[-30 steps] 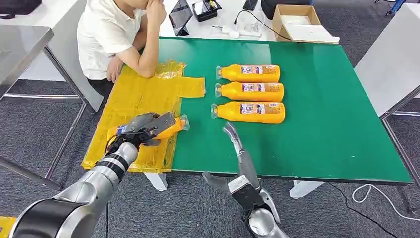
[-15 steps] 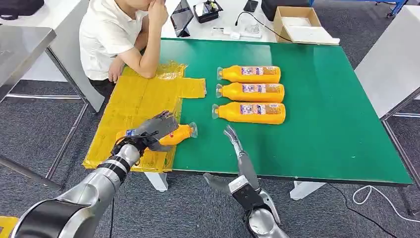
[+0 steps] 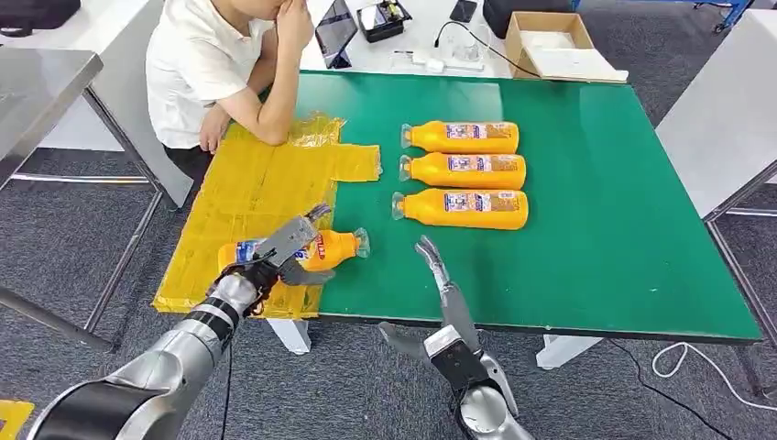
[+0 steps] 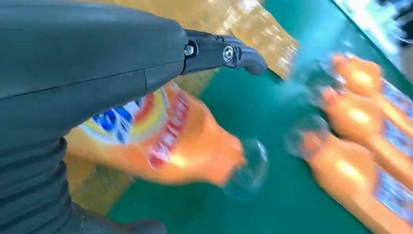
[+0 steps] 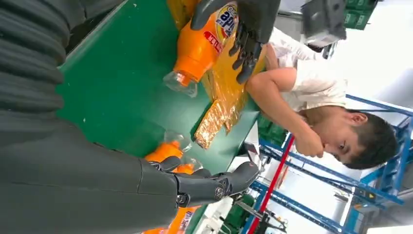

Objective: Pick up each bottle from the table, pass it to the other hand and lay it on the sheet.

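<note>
An orange bottle [image 3: 334, 247] lies on its side at the front right edge of the yellow sheet [image 3: 252, 183], its clear cap end out over the green table [image 3: 596, 229]. My left hand [image 3: 279, 249] hovers over its label with the fingers straightened and spread, the thumb beside it. The left wrist view shows the same bottle [image 4: 170, 146] under the extended fingers [image 4: 219, 51]. My right hand [image 3: 446, 293] stands open at the table's front edge, holding nothing. Three more orange bottles [image 3: 463, 170] lie in a row mid-table.
A person [image 3: 206, 73] sits at the table's far left corner, one elbow on the sheet's far end. A cardboard box [image 3: 550, 41], a tablet and cables lie on the white table behind. Grey metal tables flank both sides.
My left hand brought the bottle down and slightly right onto the sheet's edge, then straightened its fingers off it. The right hand barely moved.
</note>
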